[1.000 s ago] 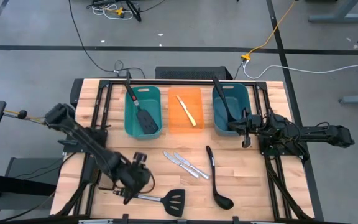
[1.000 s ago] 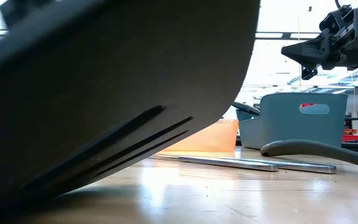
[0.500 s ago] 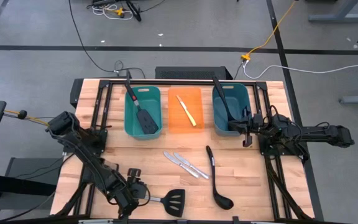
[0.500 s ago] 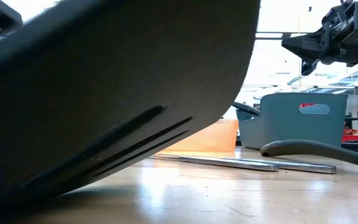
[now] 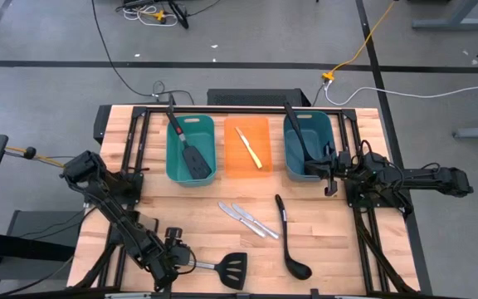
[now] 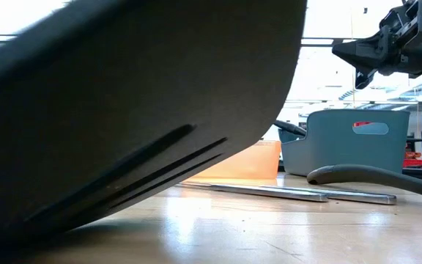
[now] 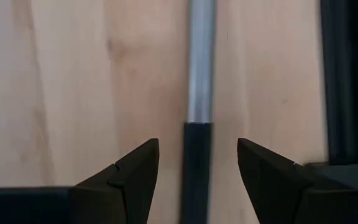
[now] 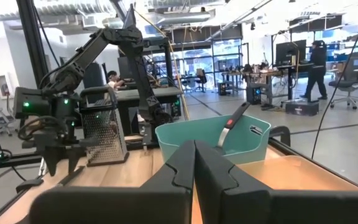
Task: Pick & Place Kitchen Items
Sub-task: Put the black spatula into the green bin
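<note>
A black slotted spatula (image 5: pixel 223 267) lies flat on the table by its near edge; its blade fills the low view (image 6: pixel 123 110). My left gripper (image 5: pixel 173 259) is open and low over the spatula's handle (image 7: pixel 197 124), one finger on either side, not touching it. My right gripper (image 5: pixel 329 181) is shut and empty, above the near part of the blue bin (image 5: pixel 307 143); it also shows in the low view (image 6: pixel 359 67). Two silver knives (image 5: pixel 247 218) and a black ladle (image 5: pixel 289 241) lie on the table's middle.
A teal bin (image 5: pixel 189 149) holds a spatula, an orange bin (image 5: pixel 250 148) holds a cream-handled knife, and the blue bin holds a ladle, all at the far side. Black frame rails run along the left and right edges. Bare wood lies between bins and knives.
My left gripper has gone toward the table's near edge and down, onto the free end of the spatula's handle. The spatula has stayed where it was.
</note>
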Available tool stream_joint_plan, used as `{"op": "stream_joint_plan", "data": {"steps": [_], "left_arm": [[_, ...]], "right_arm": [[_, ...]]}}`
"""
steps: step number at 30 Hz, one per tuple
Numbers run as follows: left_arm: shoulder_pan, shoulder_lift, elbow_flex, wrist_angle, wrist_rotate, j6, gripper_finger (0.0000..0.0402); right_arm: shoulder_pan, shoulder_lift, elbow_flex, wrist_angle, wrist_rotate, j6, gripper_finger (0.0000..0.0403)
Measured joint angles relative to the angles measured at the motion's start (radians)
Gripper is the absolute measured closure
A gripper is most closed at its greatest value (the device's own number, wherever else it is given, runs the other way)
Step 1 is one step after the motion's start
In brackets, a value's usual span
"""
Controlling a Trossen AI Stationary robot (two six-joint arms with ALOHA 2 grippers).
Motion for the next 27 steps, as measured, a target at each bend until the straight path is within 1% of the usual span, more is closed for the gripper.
{"op": "stream_joint_plan", "data": {"steps": [5,8,10,12,19,22,27], "left_arm": [[-0.003,0.028,0.002,0.005,-0.005,0.026,0.0177],[-0.003,0.060,-0.001,-0.011,0.010,0.043,0.0177],[-0.003,0.088,0.000,0.011,0.039,0.050,0.0177],[-0.003,0.105,0.004,0.009,0.036,0.061,0.0177],[-0.002,0.103,0.003,0.010,0.025,0.069,0.0183],[-0.001,0.103,0.002,0.005,0.028,0.081,0.0213],[-0.001,0.102,0.001,-0.005,0.026,0.105,0.0306]], "right_arm": [[0.000,0.001,0.000,0.007,0.000,0.000,0.0392],[0.000,0.003,0.000,0.007,0.000,0.000,0.0392],[0.000,0.003,0.000,0.008,0.000,0.000,0.0392],[0.000,0.005,0.000,0.007,0.000,0.000,0.0392],[0.000,0.009,0.000,0.009,0.000,0.000,0.0392],[0.000,0.010,0.000,0.009,0.000,0.000,0.0392],[0.000,0.010,0.000,0.009,0.000,0.000,0.0392]]}}
